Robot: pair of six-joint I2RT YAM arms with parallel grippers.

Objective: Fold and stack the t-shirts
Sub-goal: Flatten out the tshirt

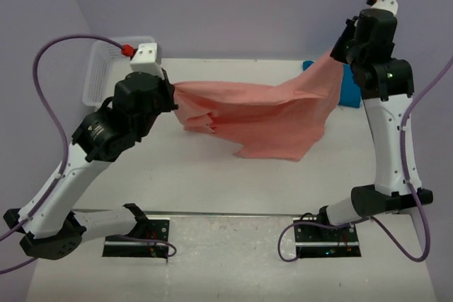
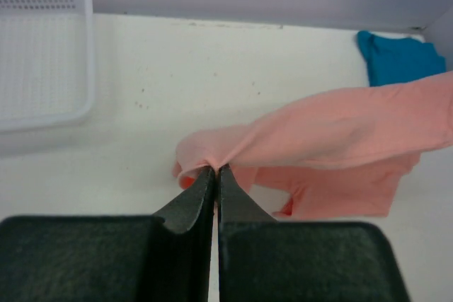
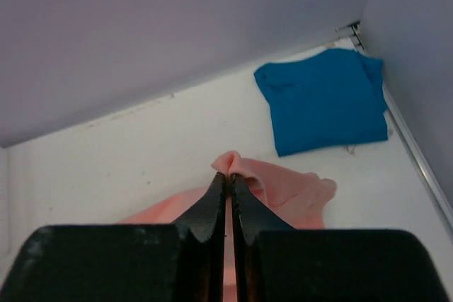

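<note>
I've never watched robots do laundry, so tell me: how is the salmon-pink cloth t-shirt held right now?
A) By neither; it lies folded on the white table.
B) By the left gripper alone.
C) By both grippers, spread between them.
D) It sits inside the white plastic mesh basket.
C: the left gripper and the right gripper each pinch shut on one end of the salmon-pink cloth t-shirt, which spans between them.

Salmon-pink tee [image 1: 269,118] strung out L-to-R, both ends pinched up high, middle sagging w/ lower edge trailing on the bench [image 1: 212,182]. Teal tee [image 3: 322,100] lies folded flat, far-right corner.
</note>
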